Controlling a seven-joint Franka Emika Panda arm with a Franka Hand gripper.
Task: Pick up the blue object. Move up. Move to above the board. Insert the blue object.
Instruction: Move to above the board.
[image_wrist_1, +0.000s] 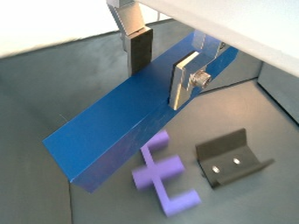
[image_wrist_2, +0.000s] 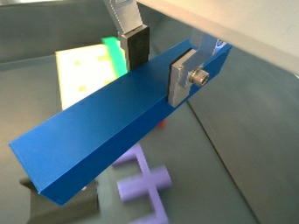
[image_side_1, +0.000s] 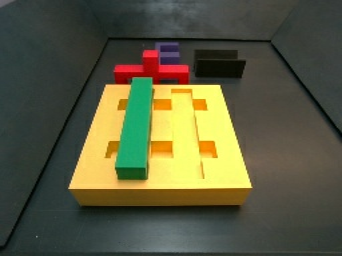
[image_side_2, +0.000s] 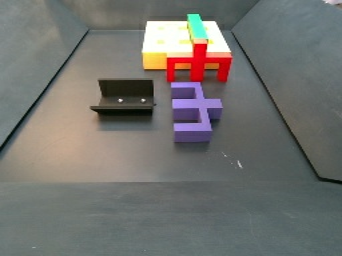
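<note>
The tool is seen in both wrist views clamped across the blue object, one silver finger pressed on a long side face and the other finger on the opposite face. The blue object is carried clear of the floor, tilted, with a long stretch of bar projecting beyond the grip; neither it nor the tool appears in the side views, so both are judged to be lifted above what those cameras cover.

Below the bar, the purple piece and the fixture are seen on the floor, near each other but apart. Farther off, a red piece stands just before the board, whether touching it cannot be told, and a green bar is seated along one groove of the board.

The blue object is judged stiff, smooth-faced and rather light; being long, it could swing or slip between the pads if held near an end. A hold nearer the middle, on the flat long sides, would be steadier for the insertion.

No brand, label or readable writing is visible.
</note>
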